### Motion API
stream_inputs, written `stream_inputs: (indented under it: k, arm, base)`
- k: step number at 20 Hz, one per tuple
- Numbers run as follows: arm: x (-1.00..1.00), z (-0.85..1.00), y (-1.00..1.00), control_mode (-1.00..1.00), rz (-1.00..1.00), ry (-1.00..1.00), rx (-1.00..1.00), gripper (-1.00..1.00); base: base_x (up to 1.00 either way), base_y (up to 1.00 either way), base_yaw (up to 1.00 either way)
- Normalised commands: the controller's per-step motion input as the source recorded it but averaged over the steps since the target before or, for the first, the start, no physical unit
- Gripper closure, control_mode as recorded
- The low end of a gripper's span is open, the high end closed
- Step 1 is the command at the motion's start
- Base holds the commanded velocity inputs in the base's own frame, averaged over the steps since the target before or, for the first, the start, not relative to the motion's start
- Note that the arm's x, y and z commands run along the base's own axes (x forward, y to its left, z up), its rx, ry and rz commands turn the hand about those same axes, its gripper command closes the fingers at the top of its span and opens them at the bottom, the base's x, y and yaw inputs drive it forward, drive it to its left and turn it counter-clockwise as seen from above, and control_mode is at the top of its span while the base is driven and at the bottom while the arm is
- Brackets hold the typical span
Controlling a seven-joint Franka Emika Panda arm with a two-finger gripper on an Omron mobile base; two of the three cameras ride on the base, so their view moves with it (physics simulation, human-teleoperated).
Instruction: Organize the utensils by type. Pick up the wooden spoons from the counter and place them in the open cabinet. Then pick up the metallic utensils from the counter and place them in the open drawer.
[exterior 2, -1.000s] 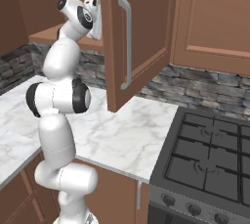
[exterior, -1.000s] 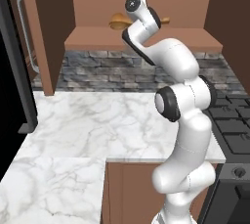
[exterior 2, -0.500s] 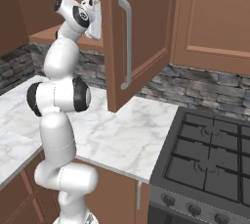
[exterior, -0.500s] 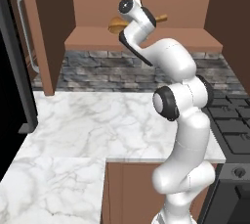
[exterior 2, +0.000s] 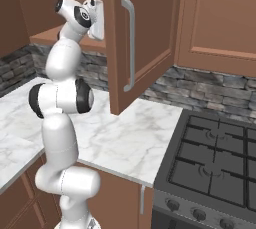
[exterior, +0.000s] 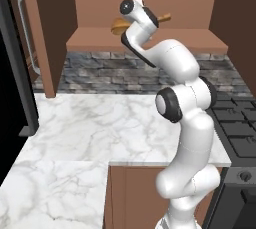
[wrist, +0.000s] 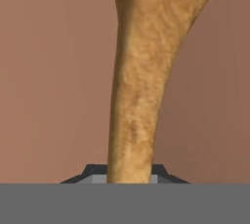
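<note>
A golden-brown wooden spoon (wrist: 139, 71) is gripped by its handle between the gripper's (wrist: 128, 176) closed jaws. The spoon is held just above the bare shelf inside the open cabinet (exterior: 200, 39), its bowl seen left of the raised hand, high over the white marble counter (exterior: 100, 128).

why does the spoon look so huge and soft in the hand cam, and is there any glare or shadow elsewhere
Hand view: the spoon sits right at the lens, so its handle looms large and its grain looks smeared. Left base view: flat, even light, no glare on the counter, cabinet interior only slightly shaded. Right base view: soft highlight on the door handle, no hard shadows.
</note>
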Motion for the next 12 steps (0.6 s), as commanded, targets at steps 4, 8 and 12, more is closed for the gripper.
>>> stream_inputs:
  k: [4,8,12]
  arm:
    - [0.25,-0.23,-0.23,-1.00,0.00,-0.03,0.00,1.00]
    - [0.23,-0.30,-0.17,-1.00,0.00,-0.03,0.00,1.00]
    - [0.18,-0.33,-0.14,-1.00,0.00,-0.02,0.00,-1.00]
  base:
    - [0.00,0.00,0.00]
    - [0.00,0.00,0.00]
    - [0.00,0.00,0.00]
